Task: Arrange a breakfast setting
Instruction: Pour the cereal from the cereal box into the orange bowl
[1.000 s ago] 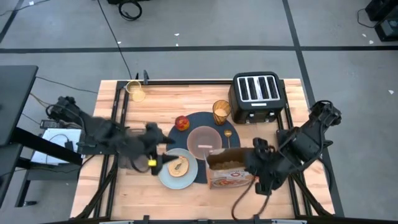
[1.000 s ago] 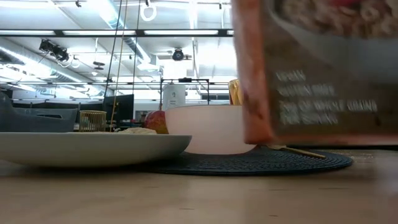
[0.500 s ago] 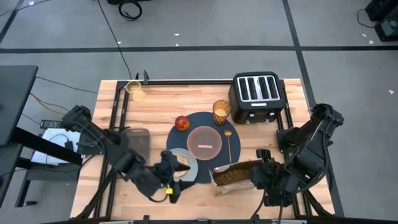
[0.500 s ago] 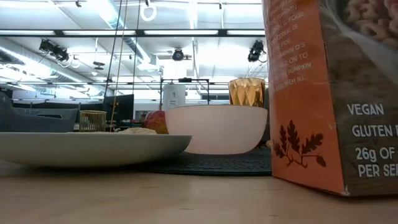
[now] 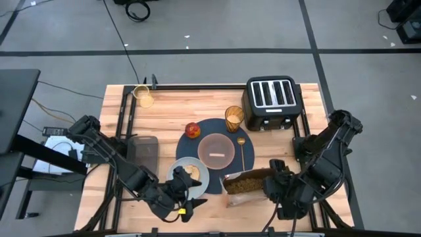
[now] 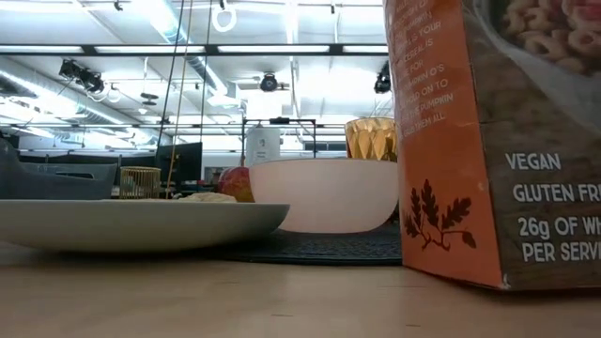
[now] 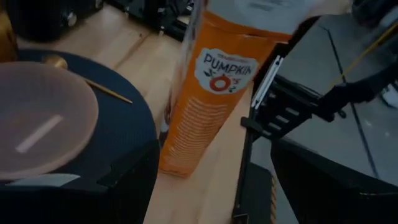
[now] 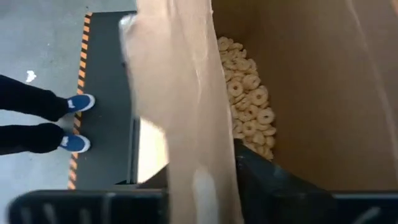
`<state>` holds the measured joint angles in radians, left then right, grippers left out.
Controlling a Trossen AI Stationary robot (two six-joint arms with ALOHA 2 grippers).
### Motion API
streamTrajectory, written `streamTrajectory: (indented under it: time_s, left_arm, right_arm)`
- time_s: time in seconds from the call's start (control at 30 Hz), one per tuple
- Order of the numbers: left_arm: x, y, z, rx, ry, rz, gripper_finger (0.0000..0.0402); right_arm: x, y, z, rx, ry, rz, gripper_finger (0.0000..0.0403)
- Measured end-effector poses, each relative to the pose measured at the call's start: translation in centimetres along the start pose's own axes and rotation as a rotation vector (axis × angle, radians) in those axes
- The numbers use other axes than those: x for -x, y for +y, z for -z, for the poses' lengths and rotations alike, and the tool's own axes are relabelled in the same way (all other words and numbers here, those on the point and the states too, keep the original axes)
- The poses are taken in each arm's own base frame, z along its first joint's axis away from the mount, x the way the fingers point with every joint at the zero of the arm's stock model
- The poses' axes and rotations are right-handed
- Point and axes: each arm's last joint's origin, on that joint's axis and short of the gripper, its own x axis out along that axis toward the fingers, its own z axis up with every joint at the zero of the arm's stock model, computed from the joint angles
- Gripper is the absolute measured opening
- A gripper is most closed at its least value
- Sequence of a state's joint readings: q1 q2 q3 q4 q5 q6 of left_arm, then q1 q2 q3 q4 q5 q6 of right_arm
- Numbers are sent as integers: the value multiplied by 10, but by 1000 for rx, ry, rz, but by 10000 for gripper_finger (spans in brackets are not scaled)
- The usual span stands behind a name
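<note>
Left to right: left gripper point(image 5: 186, 197) near table's point(image 5: 164, 105) front edge, just beside plate point(image 5: 197, 179), fingers apart, empty. Plate overlaps placemat's point(image 5: 209, 130) front-left edge; bowl point(image 5: 217, 149) at mat centre, apple point(image 5: 192, 130) on back-left rim, glass point(image 5: 234, 118) behind, spoon point(image 5: 241, 150) on right. Right gripper point(image 5: 275, 185) at cereal box point(image 5: 248, 184); grip unclear.

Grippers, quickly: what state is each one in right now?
Left gripper: open, empty.
Right gripper: at the cereal box; cannot be told.
</note>
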<state>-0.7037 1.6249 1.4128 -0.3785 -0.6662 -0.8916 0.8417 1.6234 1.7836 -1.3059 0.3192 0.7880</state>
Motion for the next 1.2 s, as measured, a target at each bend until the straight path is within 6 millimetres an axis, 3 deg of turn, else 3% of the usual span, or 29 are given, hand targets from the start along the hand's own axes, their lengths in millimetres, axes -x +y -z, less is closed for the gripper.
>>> streamTrajectory:
  time_s: [0.2,0.4,0.6,0.8,1.0,1.2]
  left_arm:
    - [-8,1,4,-68,-6,-32,314]
    - [-27,3,16,-73,-1,-77,314]
    - [-37,4,26,-146,21,-93,314]
    - [-39,4,23,-167,11,-86,314]
    - [-38,-1,21,-334,4,-42,314]
    - [-37,-4,22,-374,11,0,314]
  right_arm:
    - [10,2,-5,-38,-8,-57,176]
    - [25,2,-12,-34,-56,-97,212]
    - [39,7,-24,-32,-159,-194,216]
    - [49,10,-33,-33,-252,-235,213]
    - [53,12,-38,0,-319,-262,213]
    - [79,1,-42,49,-498,-230,213]
